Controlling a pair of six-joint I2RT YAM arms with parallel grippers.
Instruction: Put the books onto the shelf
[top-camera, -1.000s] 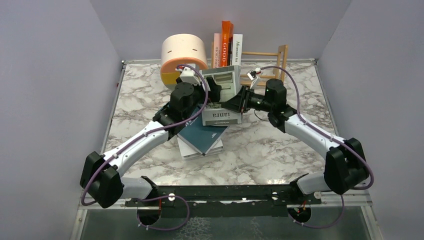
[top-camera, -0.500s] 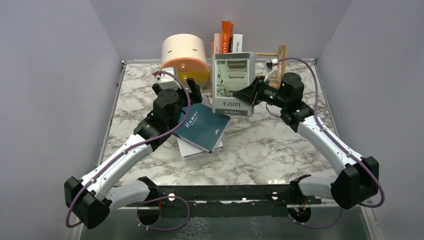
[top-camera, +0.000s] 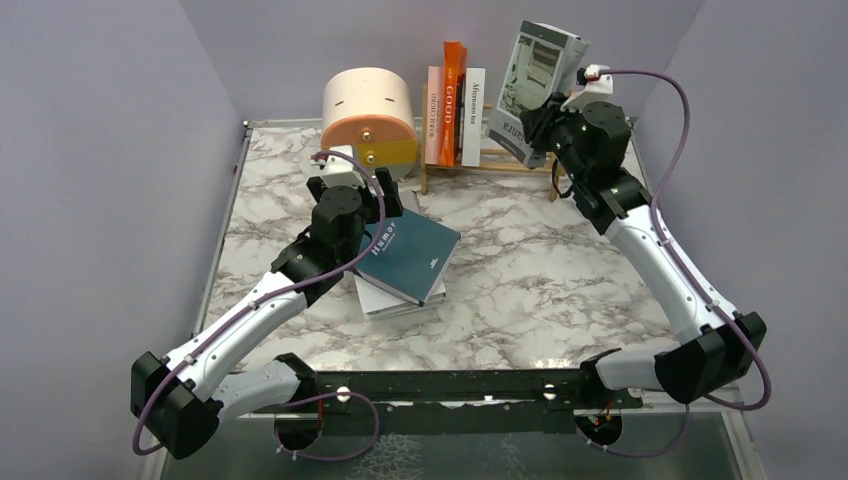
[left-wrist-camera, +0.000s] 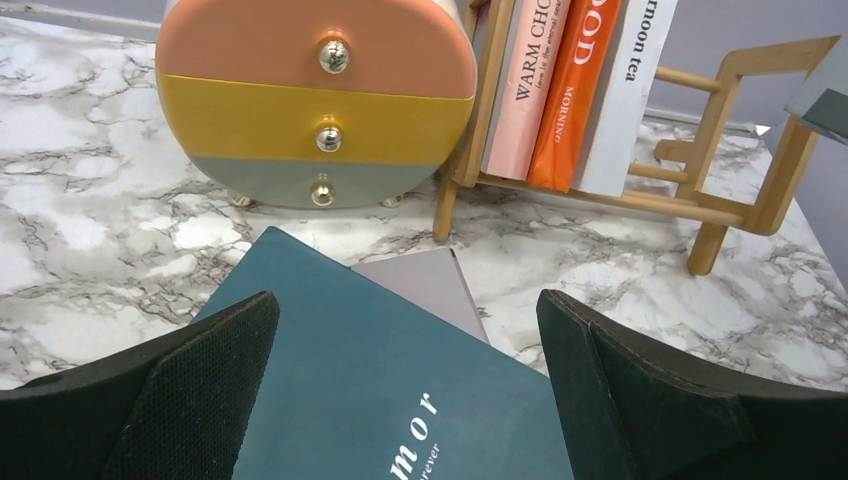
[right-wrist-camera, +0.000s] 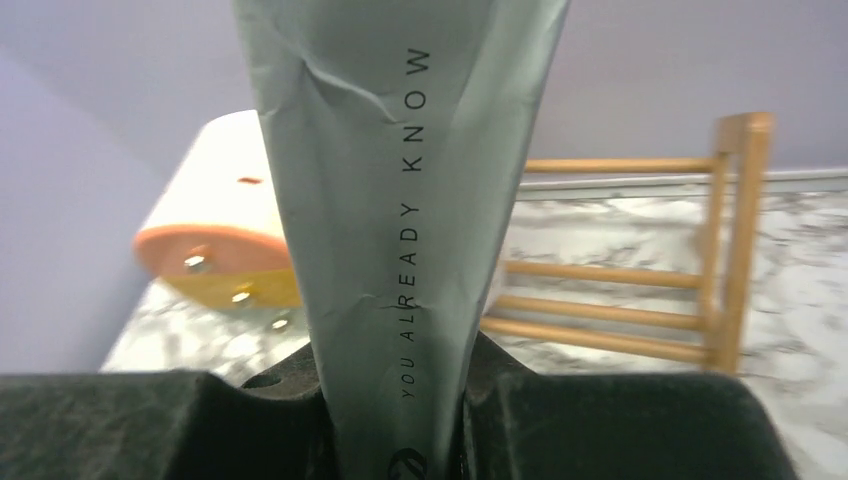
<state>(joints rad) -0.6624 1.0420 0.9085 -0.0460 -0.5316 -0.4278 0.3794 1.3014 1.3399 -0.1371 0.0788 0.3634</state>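
We hold a creased grey paperback (right-wrist-camera: 400, 150) above the light-wood slatted rack (top-camera: 505, 166).
Right claw (right-wrist-camera: 395, 400) clamps its edge, left claw (left-wrist-camera: 405, 370) gapes; tilted, it may clip the end post (right-wrist-camera: 740, 230).

A white marble-patterned table (top-camera: 520, 280) carries everything. Just beyond the left pincer (left-wrist-camera: 408, 330) a round drawer box (left-wrist-camera: 315, 100) stands on the table, banded peach, yellow and grey-green. To the right of that pincer, and ahead of and below the raised right pincer (top-camera: 540, 125), stands a light wooden rack (left-wrist-camera: 640, 200). Three books stand upright at its left end: a pink book (left-wrist-camera: 528, 90), an orange book (left-wrist-camera: 580, 100) and a white book (left-wrist-camera: 630, 90). Directly under the left pincer a small pile lies flat on the table, with a teal book (left-wrist-camera: 380, 400) on top and a grey book (left-wrist-camera: 420, 290) beneath. A third may lie lower, though it is mostly hidden.
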